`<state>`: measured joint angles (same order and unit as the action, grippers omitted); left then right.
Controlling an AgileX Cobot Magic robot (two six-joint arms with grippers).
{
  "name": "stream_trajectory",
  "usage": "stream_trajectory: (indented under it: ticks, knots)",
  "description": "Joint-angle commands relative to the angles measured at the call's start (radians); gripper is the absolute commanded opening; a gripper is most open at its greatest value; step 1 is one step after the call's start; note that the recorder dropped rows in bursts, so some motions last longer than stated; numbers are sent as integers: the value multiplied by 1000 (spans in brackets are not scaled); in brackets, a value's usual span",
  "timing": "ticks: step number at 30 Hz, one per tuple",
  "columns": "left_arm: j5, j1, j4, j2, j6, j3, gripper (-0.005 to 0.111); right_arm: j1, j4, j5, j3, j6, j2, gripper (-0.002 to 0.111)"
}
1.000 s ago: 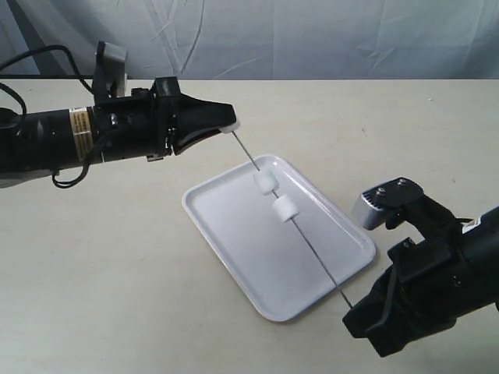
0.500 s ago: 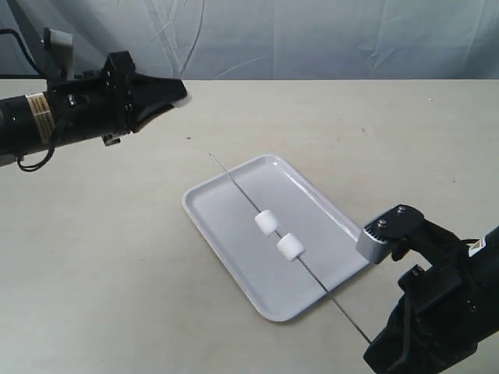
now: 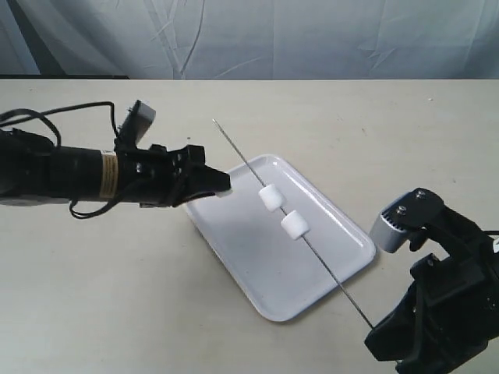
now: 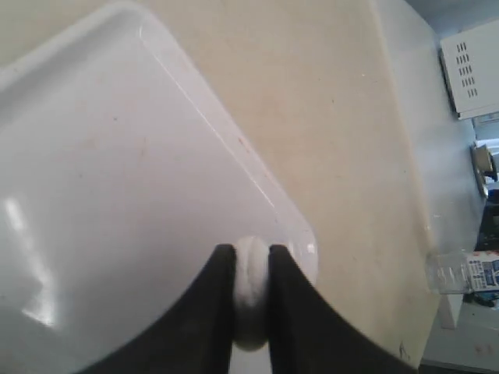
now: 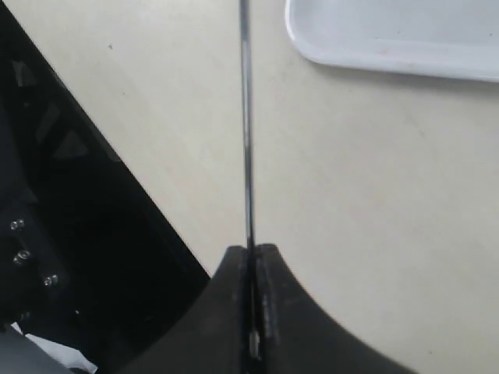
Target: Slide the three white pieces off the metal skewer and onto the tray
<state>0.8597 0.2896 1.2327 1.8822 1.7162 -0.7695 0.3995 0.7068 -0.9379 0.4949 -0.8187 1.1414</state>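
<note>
The left pincer is almost closed, its black fingers squeezing one white piece over a corner of the tray. In the exterior view that piece is nearly hidden at the pincer's tip. The right pincer is clamped tight on one end of the metal skewer, and its body is partly cut off at the frame's edge. The skewer slants across the tray, its free tip out over the worktop. Threaded on it, apart from each other, are the upper threaded piece and the lower threaded piece. Whether they touch the tray is unclear.
</note>
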Motion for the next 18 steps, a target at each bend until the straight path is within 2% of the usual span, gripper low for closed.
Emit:
stream_trajectory:
  ticks: [1,8,11,14,18]
  knots:
    - [96,51,-138,94,-73,-12,13,2,-9,3,1,19,-8,-1]
    - [98,92,-106,187,-76,-87,35,2,-11,5,1,26,-8,-1]
    - [76,92,-117,194,-76,-95,36,2,-26,7,1,26,-8,-1]
    - [101,67,-129,192,-80,-97,36,2,-37,7,1,34,-8,-1]
    - [195,-18,-59,149,-71,-97,36,2,-52,36,1,59,-8,-1]
